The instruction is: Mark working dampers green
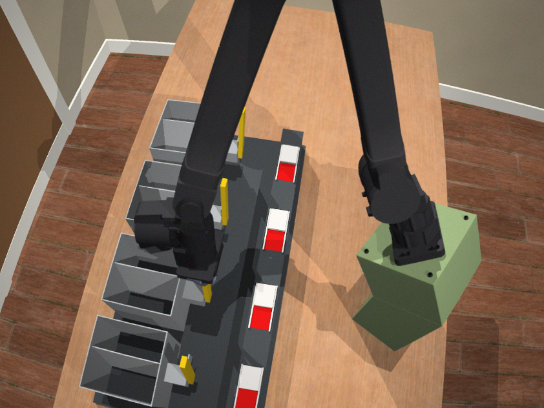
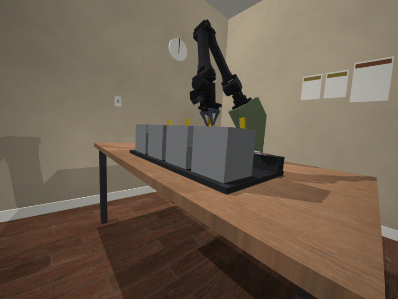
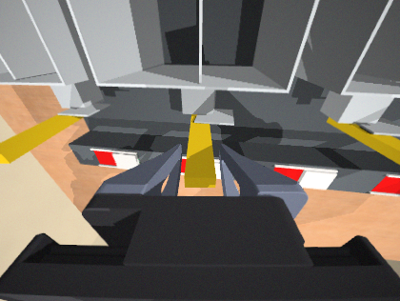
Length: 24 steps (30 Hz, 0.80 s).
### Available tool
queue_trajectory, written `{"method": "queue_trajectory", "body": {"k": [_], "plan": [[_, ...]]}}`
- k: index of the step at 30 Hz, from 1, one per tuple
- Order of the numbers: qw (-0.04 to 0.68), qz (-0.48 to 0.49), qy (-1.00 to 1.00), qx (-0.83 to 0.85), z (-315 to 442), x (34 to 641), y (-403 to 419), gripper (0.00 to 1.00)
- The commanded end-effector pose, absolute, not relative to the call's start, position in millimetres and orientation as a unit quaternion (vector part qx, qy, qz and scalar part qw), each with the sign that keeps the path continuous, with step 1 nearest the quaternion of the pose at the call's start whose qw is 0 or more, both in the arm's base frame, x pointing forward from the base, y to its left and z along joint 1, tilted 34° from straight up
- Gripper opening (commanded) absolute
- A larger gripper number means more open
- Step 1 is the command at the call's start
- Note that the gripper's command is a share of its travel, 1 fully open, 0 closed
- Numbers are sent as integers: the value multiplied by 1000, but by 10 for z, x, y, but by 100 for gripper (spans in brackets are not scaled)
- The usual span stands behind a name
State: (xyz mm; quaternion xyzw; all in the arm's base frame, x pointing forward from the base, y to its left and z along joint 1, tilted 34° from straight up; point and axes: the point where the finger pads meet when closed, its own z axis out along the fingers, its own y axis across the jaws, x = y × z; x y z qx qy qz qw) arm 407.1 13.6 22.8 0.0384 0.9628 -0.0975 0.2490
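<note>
Four grey open-topped dampers stand in a row. In the top view they are the top (image 1: 173,133), second (image 1: 151,173), third (image 1: 123,281) (image 2: 178,145) (image 3: 110,43) and nearest (image 1: 99,362) (image 2: 209,151) one. Each has a yellow lever at its front. My gripper (image 2: 210,124) (image 3: 200,150) is partly open around the third damper's yellow lever (image 1: 207,294) (image 3: 200,162), with a gap on both sides. All four sliders (image 1: 286,171) (image 1: 274,240) (image 1: 260,317) (image 1: 247,397) show red beside their white covers. The wrist hides the fingers in the top view.
The dampers stand on a dark base (image 1: 239,175) with a raised slider rail. Other yellow levers (image 1: 224,201) (image 1: 241,135) (image 1: 187,370) stand on both sides of the gripper. The green arm pedestal (image 1: 406,289) (image 2: 257,118) is across the table (image 1: 325,245) from the rail.
</note>
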Motion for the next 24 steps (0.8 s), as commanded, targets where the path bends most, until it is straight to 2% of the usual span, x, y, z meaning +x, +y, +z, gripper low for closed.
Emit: {"method": "queue_trajectory", "body": {"k": [1,24], "plan": [[244,-98,964,38,231,4146,171,36],[263,-93,960,39,636,4047,278,36]]}}
